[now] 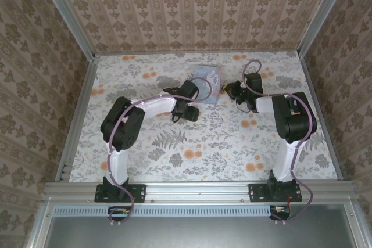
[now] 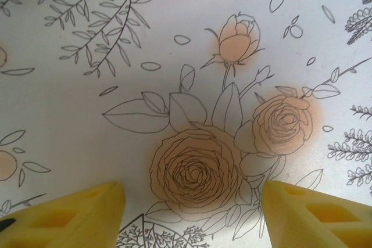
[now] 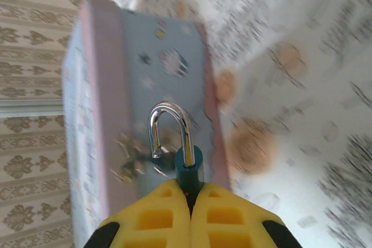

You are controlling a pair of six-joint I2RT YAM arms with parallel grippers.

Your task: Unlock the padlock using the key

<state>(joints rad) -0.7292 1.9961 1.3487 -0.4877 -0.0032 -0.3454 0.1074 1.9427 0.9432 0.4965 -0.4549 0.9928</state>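
The padlock [image 3: 189,164] is pinched by its teal body between the closed fingers [image 3: 154,216] of the right gripper [image 3: 190,189], with the shackle [image 3: 168,114] pointed away from the wrist. One shackle leg is seated in the body, and the other is seen ending free just beside it. A pale blue tin [image 3: 116,85] is seen, blurred, close behind the padlock. The left gripper [image 2: 192,196] is held spread over the flowered cloth [image 2: 87,132] with nothing between its fingers, and the tin's edge is seen just ahead of it.
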